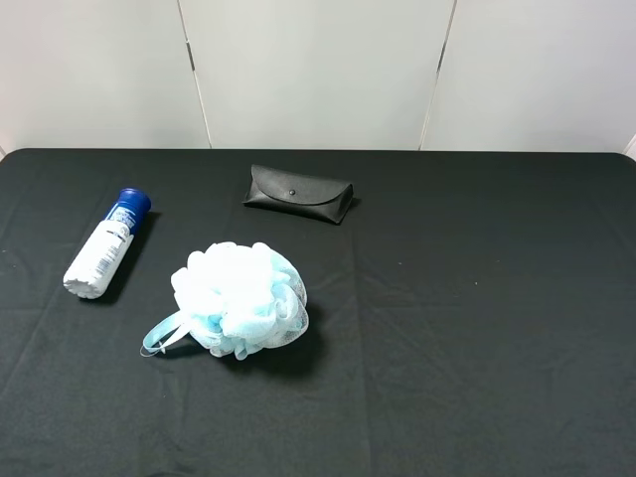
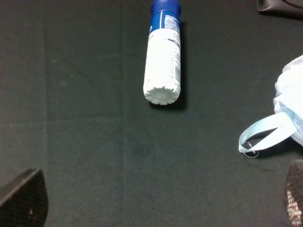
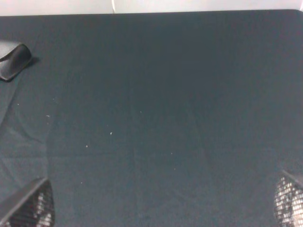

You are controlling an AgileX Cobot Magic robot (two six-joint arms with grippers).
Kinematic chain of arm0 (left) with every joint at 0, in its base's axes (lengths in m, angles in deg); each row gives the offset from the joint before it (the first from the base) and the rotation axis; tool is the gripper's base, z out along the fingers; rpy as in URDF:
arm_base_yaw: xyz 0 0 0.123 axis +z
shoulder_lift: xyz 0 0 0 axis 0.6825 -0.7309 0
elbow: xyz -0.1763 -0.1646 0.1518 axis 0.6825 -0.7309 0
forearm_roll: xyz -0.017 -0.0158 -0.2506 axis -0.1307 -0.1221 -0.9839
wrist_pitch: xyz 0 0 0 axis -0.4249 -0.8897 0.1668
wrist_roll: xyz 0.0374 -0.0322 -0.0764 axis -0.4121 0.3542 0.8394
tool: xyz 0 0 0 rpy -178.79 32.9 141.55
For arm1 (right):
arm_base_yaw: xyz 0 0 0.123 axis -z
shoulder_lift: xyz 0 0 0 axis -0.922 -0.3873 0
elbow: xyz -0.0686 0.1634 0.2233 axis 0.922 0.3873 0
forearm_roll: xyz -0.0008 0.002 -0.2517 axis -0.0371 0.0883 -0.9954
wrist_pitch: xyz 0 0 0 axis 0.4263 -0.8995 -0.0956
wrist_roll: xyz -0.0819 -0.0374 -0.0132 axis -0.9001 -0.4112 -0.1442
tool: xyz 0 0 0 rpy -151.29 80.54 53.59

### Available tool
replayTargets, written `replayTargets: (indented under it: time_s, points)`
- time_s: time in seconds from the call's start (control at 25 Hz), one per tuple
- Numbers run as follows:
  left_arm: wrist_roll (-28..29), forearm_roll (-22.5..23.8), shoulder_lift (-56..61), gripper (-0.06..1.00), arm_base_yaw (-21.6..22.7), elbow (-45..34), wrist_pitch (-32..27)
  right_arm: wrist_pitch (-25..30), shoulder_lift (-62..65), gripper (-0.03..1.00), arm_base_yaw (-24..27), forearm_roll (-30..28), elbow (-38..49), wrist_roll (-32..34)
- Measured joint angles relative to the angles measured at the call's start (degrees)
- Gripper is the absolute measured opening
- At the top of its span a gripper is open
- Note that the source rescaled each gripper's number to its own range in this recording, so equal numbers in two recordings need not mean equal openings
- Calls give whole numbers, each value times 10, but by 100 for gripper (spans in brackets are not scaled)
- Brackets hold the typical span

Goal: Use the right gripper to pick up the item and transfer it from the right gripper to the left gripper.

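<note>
The item, a slim white spray can [image 1: 104, 245] with a blue label and dark blue cap, lies on its side at the left of the black table, cap pointing away. In the left wrist view the can [image 2: 163, 56] lies ahead of my left gripper [image 2: 156, 201], whose fingertips [image 2: 23, 198] stand wide apart with nothing between them. My right gripper [image 3: 161, 203] is also open and empty over bare cloth, only its fingertips [image 3: 31, 208] showing. Neither gripper appears in the exterior high view.
A fluffy light-blue bath sponge [image 1: 238, 298] with a ribbon loop [image 2: 262, 137] sits near the table's middle, right of the can. A flat black glasses case [image 1: 298, 193] lies toward the back. A white wall stands behind the black tablecloth [image 1: 477, 328].
</note>
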Motion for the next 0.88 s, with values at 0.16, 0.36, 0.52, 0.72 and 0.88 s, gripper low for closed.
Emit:
replayTargets:
  time_s: [0.16, 0.36, 0.52, 0.72, 0.88]
  points:
    - [0, 0, 0, 100, 0, 0, 0, 0, 0, 100, 0, 0, 0, 0]
    - [0, 0, 0, 100, 0, 0, 0, 0, 0, 100, 0, 0, 0, 0]
    - [0, 0, 0, 100, 0, 0, 0, 0, 0, 100, 0, 0, 0, 0]
    - [0, 0, 0, 100, 0, 0, 0, 0, 0, 100, 0, 0, 0, 0]
    - [0, 0, 0, 100, 0, 0, 0, 0, 0, 100, 0, 0, 0, 0]
